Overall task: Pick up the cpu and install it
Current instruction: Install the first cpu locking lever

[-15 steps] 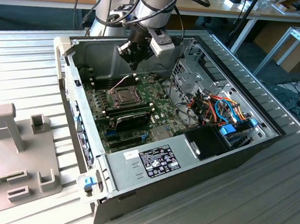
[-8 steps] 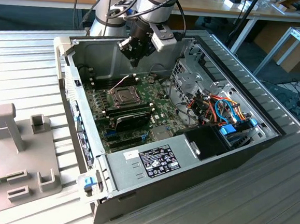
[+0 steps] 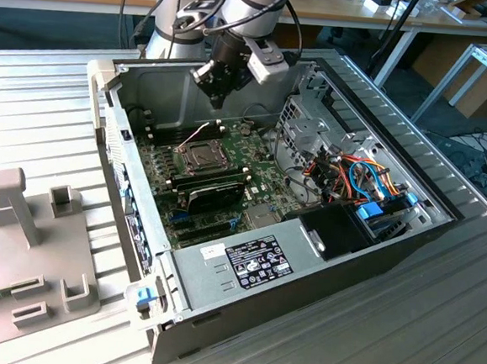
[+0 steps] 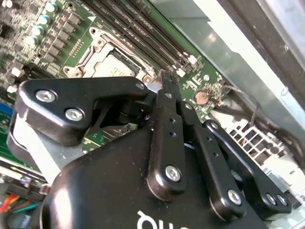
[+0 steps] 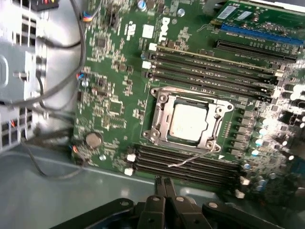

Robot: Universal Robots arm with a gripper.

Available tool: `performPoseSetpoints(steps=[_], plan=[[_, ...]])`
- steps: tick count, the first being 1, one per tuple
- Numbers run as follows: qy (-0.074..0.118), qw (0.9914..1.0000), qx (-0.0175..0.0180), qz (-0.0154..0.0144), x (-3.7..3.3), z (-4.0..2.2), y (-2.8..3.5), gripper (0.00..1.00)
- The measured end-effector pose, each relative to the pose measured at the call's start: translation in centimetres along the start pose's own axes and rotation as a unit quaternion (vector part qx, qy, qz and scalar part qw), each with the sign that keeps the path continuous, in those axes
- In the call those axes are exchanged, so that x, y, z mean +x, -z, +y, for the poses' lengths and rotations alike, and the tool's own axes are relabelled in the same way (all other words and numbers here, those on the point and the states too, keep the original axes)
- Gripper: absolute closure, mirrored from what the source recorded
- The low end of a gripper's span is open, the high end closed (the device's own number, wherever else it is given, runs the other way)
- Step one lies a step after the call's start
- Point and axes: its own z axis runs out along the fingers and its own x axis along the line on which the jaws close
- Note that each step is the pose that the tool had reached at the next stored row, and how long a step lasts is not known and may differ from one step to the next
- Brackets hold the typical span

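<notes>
Motherboard (image 5: 114, 86) carries cpu (image 5: 189, 123) flat, top upward.

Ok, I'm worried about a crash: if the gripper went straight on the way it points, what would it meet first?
Probably the black memory slots beside the socket, not the cpu; depth is unclear.

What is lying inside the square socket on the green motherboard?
The cpu lies inside the socket, its silver top showing. Whatever is under it is covered.
</notes>
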Motion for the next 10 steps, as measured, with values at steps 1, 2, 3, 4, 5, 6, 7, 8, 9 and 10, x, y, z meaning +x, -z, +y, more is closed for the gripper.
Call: performPoseSetpoints(steps=[1, 2, 3, 4, 5, 6, 7, 8, 9, 10], plan=[[0.009, 0.99996, 0.0006, -0.0018, 0.00, 0.00, 0.00, 0.89], [0.018, 0.99982, 0.0012, -0.0036, 0.00, 0.00, -0.01, 0.89], [0.027, 0.99961, 0.0017, -0.0053, 0.00, 0.00, -0.01, 0.89], [0.038, 0.99926, 0.0024, -0.0073, 0.00, 0.00, -0.01, 0.89], [0.049, 0.99877, 0.0031, -0.0095, 0.00, 0.00, -0.01, 0.89], [0.067, 0.99765, 0.0042, -0.0132, 0.00, 0.00, -0.01, 0.89], [0.084, 0.99632, 0.0052, -0.0164, 0.00, 0.00, -0.02, 0.89], [0.094, 0.99538, 0.0058, -0.0184, 0.00, 0.00, -0.02, 0.89], [0.102, 0.99456, 0.0063, -0.0200, 0.00, 0.00, -0.03, 0.89], [0.111, 0.99353, 0.0069, -0.0218, 0.00, 0.01, -0.04, 0.89]])
